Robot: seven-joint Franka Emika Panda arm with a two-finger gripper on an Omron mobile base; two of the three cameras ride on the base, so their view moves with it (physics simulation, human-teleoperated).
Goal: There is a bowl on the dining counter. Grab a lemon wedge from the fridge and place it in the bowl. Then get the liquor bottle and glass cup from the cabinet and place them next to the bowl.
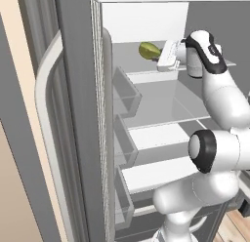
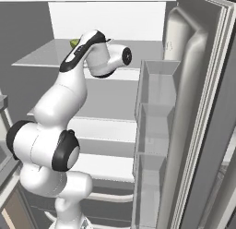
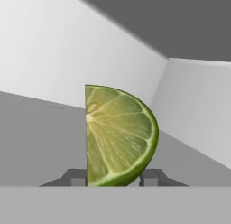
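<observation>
The lemon wedge, yellow-green with a bright green rind, stands upright between my two dark fingertips in the hand view. My gripper is shut on its lower edge. In the left base view the lemon wedge is held above the top shelf of the open fridge, right in front of my gripper. A sliver of the lemon wedge peeks out behind the arm in the right base view.
The fridge door stands open on the left, with clear door bins along its inner side. The other door with bins is on the right. Grey glass shelves lie below the hand.
</observation>
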